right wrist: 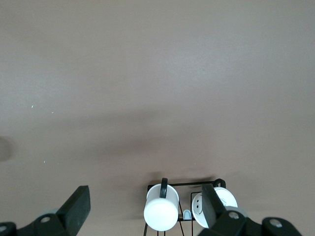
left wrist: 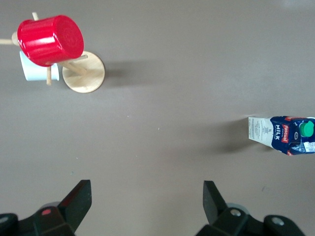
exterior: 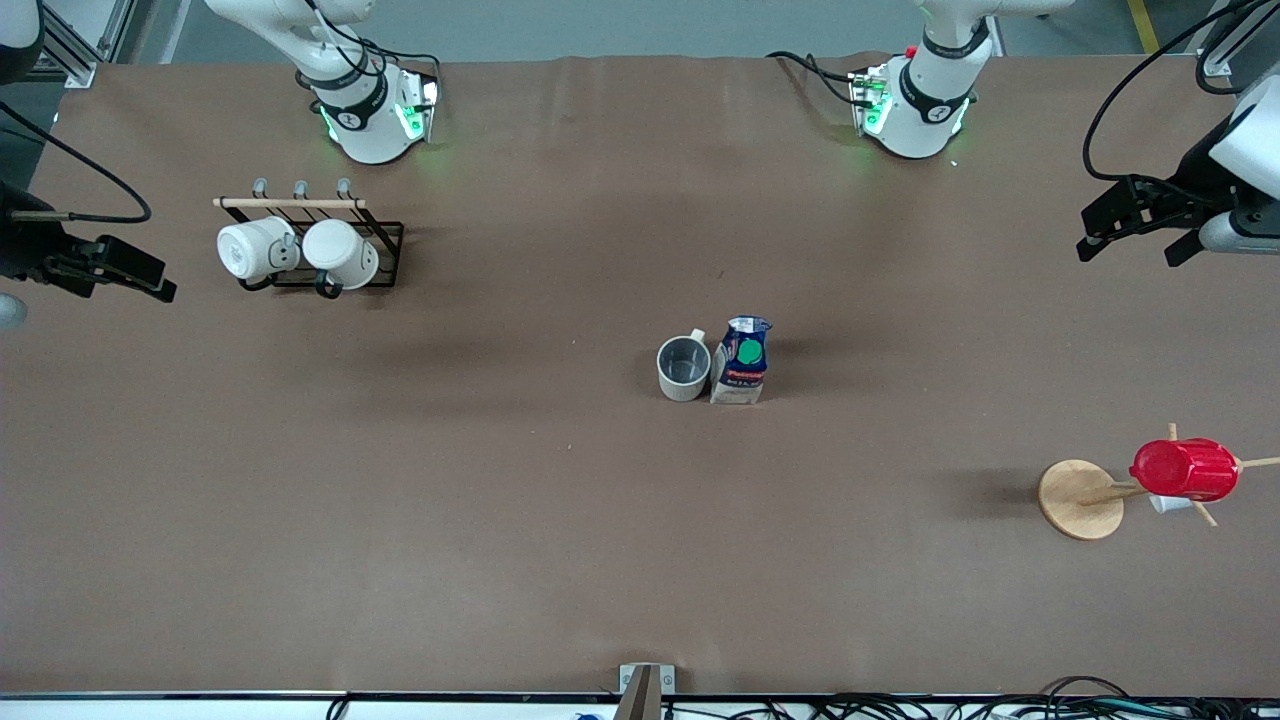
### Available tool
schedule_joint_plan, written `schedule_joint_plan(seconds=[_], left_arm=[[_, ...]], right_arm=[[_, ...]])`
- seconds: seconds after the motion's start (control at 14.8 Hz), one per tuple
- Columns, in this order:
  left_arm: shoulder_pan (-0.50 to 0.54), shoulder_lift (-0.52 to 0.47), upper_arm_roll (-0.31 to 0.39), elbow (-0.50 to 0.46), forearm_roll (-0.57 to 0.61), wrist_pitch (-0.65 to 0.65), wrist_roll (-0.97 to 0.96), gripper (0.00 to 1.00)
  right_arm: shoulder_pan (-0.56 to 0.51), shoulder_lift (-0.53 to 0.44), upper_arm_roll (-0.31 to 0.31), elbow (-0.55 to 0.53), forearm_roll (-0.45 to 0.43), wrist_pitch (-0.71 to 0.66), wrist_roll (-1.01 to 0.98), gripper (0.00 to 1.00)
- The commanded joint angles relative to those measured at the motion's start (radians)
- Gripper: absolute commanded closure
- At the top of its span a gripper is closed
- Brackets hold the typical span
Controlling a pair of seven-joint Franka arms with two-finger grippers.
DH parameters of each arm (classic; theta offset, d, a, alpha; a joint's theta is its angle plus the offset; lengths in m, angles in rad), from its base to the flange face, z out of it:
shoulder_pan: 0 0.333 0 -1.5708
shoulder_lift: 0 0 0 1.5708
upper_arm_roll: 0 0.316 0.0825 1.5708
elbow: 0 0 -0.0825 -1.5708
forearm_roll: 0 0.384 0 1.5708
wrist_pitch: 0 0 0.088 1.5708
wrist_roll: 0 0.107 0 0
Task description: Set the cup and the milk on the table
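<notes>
The pale grey-beige cup (exterior: pixel 684 368) stands upright on the brown table (exterior: pixel 500 500) near its middle. The dark blue milk carton (exterior: pixel 743 360) with a green cap stands right beside it, toward the left arm's end. The milk also shows in the left wrist view (left wrist: pixel 285 135); the cup is out of that view. My left gripper (exterior: pixel 1130 250) hangs open and empty over the table's edge at the left arm's end, its fingers wide apart in its wrist view (left wrist: pixel 146 196). My right gripper (exterior: pixel 160 285) hangs open and empty over the right arm's end (right wrist: pixel 146 201). The right arm waits; the left arm moves slowly.
A black wire rack (exterior: pixel 385 255) with two white mugs (exterior: pixel 258 248) (exterior: pixel 340 254) stands near the right arm's base; the rack and mugs (right wrist: pixel 161 211) show in the right wrist view. A wooden mug tree (exterior: pixel 1080 498) carrying a red ribbed cup (exterior: pixel 1185 468) stands at the left arm's end.
</notes>
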Motion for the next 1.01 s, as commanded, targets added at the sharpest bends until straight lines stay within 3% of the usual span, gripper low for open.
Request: schedule_joint_plan(seconds=[0.0,0.07,0.2,0.94], left_arm=[[0.006,0.109,-0.011,0.152,0.023,-0.079,0.001,0.00],[0.006,0.149,-0.011,0.218,0.023,-0.114,0.002,0.00],[0.006,0.180,-0.011,0.260,0.022,-0.125,-0.001,0.00],[0.013,0.131,-0.031,0.183,0.052,-0.121,-0.013,0.01]], right_arm=[[-0.020,-0.024,0.018,-0.029,-0.010,0.010,-0.001,0.00],[-0.020,-0.024,0.018,-0.029,-0.010,0.010,-0.001,0.00],[-0.021,-0.024,0.018,-0.029,-0.010,0.010,-0.001,0.00],[-0.023,-0.024,0.018,-0.029,-0.010,0.008,-0.010,0.00]])
